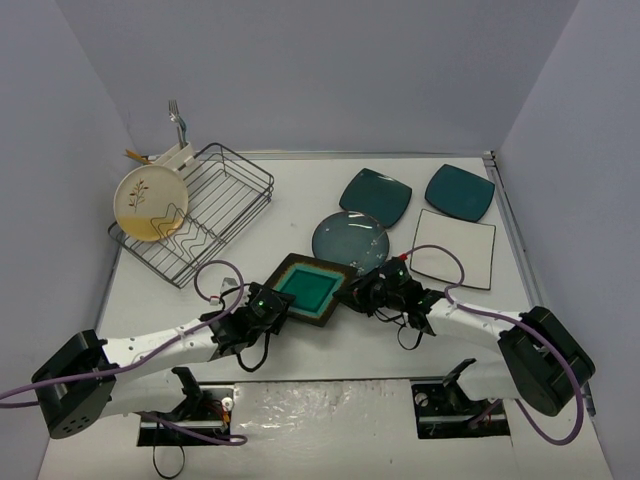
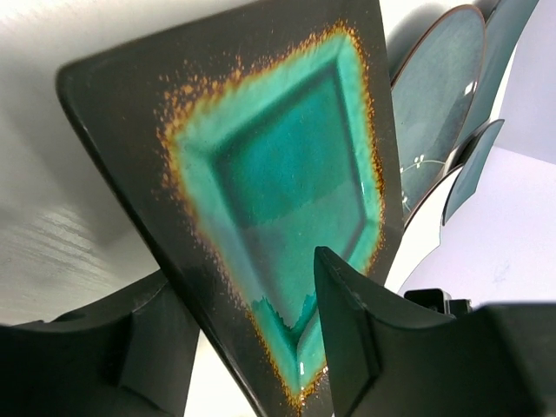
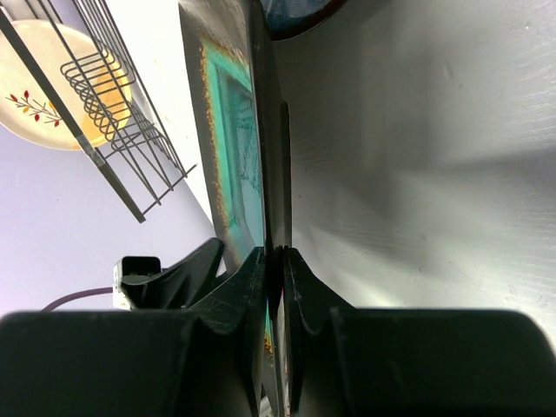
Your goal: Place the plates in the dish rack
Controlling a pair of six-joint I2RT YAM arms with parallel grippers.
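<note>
1. Top external view. The brown-rimmed teal plate point(image 1: 308, 288) lies between the two grippers. The right gripper point(image 1: 355, 293) is at its right corner and the left gripper point(image 1: 268, 305) at its left corner. The step in hand is judged a handover towards the dish rack point(image 1: 272, 185), which stands well beyond the left jaws. The rack holds the cream plate point(image 1: 150, 200) and some utensils. The white table point(image 1: 300, 180) and plain grey walls point(image 1: 320, 70) leave room; four other plates lie beyond the right jaws.
2. Left wrist view. The left gripper point(image 2: 252, 287) has its jaws spread, one on either side of the teal plate point(image 2: 278, 174). No firm clamp is visible. The next move calls for pressing them together on the rim before the other arm lets go.
3. Right wrist view. The right gripper point(image 3: 274, 256) has its jaws pressed on the plate point(image 3: 234, 130), pinching its edge. The plate stands tilted up from the table point(image 3: 417, 130), with the rack point(image 3: 113, 95) far past the fingertips.
</note>
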